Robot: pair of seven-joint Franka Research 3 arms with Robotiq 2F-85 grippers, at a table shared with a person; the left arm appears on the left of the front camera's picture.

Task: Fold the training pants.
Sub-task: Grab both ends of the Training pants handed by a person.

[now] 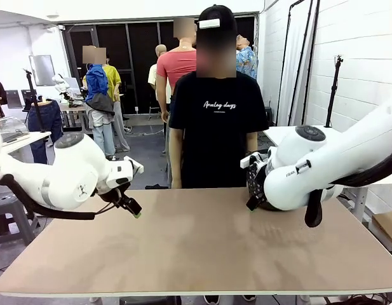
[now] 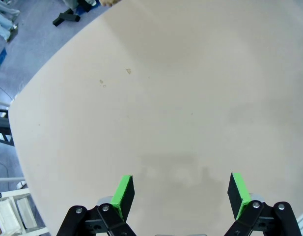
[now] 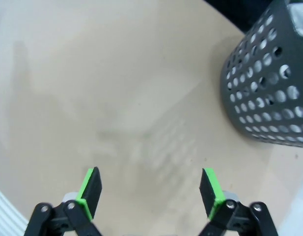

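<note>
Right tool, jaws wide, hangs nr grey perforated basket on table.

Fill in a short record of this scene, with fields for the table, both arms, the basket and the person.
Table: light brown top, shared by robot and person
Left arm: low over the table's left part, jaws open, holding nothing
Right arm: low over the table's right part, jaws open, holding nothing
Basket: dark, perforated, upright on the table beside the right arm; contents cannot be told
Person: standing at the far edge, black T-shirt, arms down
</note>
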